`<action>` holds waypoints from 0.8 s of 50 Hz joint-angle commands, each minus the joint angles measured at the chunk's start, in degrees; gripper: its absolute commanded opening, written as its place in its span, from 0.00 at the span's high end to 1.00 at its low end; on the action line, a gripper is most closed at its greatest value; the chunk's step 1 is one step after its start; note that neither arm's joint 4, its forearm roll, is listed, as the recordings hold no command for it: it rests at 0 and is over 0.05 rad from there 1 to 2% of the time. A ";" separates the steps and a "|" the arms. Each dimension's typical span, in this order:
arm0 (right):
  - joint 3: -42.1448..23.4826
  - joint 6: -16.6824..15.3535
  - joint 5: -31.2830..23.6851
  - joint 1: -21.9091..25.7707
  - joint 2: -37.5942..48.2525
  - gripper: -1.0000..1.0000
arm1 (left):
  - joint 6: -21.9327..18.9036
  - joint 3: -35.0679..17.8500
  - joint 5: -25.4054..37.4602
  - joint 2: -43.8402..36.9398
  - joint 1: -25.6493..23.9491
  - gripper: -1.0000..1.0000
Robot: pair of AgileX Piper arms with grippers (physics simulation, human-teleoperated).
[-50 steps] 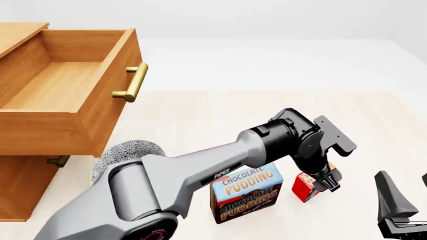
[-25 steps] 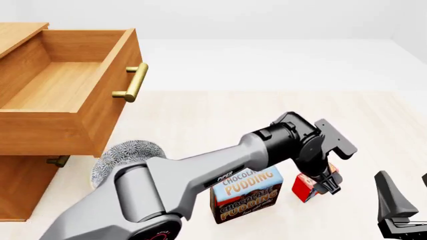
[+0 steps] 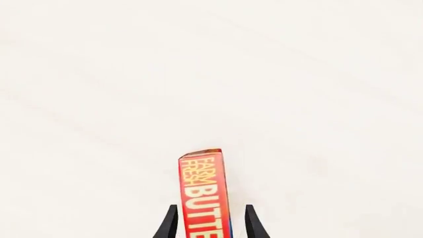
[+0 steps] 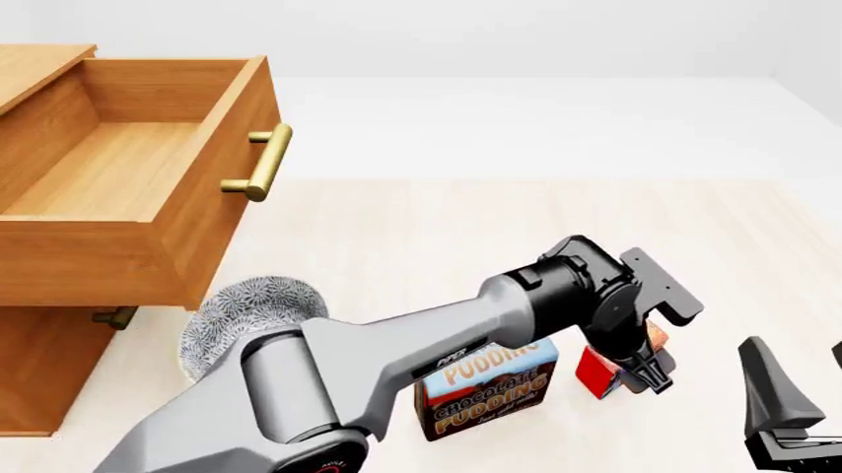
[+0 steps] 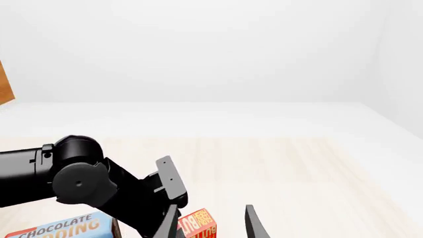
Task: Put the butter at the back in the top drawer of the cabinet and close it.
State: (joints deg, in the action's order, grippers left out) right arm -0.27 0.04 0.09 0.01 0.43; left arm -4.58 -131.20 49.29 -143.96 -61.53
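The butter (image 4: 597, 371), a small red box, stands on edge on the table right of the pudding box. My left gripper (image 4: 636, 372) reaches down over it. In the left wrist view the butter (image 3: 204, 196) rises between the two black fingers (image 3: 170, 224), with thin gaps on both sides, so the gripper (image 3: 210, 225) is open around it. The butter (image 5: 197, 225) also shows in the right wrist view, beside the left arm. My right gripper (image 4: 803, 384) hovers open at the table's near right. The top drawer (image 4: 227, 197) of the cabinet (image 4: 39, 365) is pulled out and holds nothing.
A blue-and-brown Chocolate Pudding box (image 4: 494, 389) stands just left of the butter, under the left arm. A grey patterned bowl (image 4: 244, 315) sits below the drawer's front corner. The drawer's brass handle (image 4: 263, 163) sticks out toward the table.
My left gripper has sunk lower over the butter, and its wrist now sits closer to the table. The right gripper and the drawer have not moved.
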 commanded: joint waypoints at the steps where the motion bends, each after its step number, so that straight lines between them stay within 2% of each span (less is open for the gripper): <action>1: 0.00 0.00 0.00 0.00 -0.01 0.00 | 0.78 0.48 -0.80 -0.42 -0.12 0.00; 25: 0.00 0.00 0.00 0.00 -0.01 0.00 | 1.29 2.72 -2.18 0.55 0.11 0.00; 29: 0.00 0.01 0.00 0.00 0.00 0.00 | 2.49 2.31 -1.96 0.22 -0.46 0.00; 30: 0.00 0.00 0.00 0.00 0.00 0.00 | 2.67 2.15 -1.71 -0.02 -0.16 1.00; 40: 0.00 -0.01 0.00 -0.01 0.00 0.00 | 2.87 2.11 -1.46 0.15 -0.17 1.00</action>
State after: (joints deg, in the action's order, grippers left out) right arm -0.27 0.03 0.09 0.00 0.43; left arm -1.60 -129.26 47.56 -143.54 -61.32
